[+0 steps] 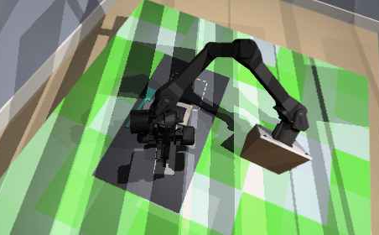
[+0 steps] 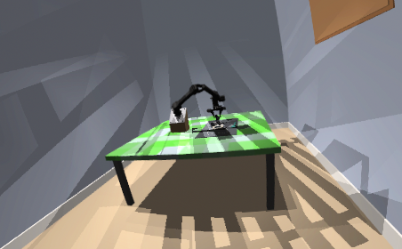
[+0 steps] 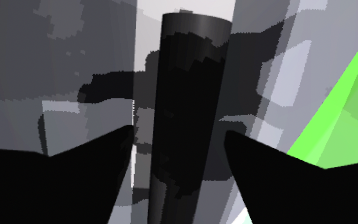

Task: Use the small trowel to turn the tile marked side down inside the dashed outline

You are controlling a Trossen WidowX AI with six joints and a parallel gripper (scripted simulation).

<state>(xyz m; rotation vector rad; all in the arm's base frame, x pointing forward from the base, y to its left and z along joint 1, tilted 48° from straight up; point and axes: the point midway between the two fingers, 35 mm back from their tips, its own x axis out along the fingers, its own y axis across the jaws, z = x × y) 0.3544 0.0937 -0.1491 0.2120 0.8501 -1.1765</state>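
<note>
My gripper point(image 1: 165, 160) point(image 3: 180, 135) is open, low over the near part of the dark mat point(image 1: 166, 201). In the wrist view the trowel's black handle point(image 3: 190, 100) stands between the fingers, with a gap on each side. A small pale patch point(image 1: 168, 169) shows just past the fingers in the top view; I cannot tell whether it is the trowel's blade. A cream piece point(image 1: 187, 110), apparently the tile, shows beside the wrist, near the lower corner of the dashed outline point(image 1: 206, 85). The arm hides most of it, so which side faces up is unclear.
A teal object point(image 1: 149, 94) lies along the mat's left side, partly behind the wrist. The arm's brown base block point(image 1: 271, 153) point(image 2: 179, 125) stands on the green checked table to the right of the mat in the top view. Hard shadows cross the mat and table.
</note>
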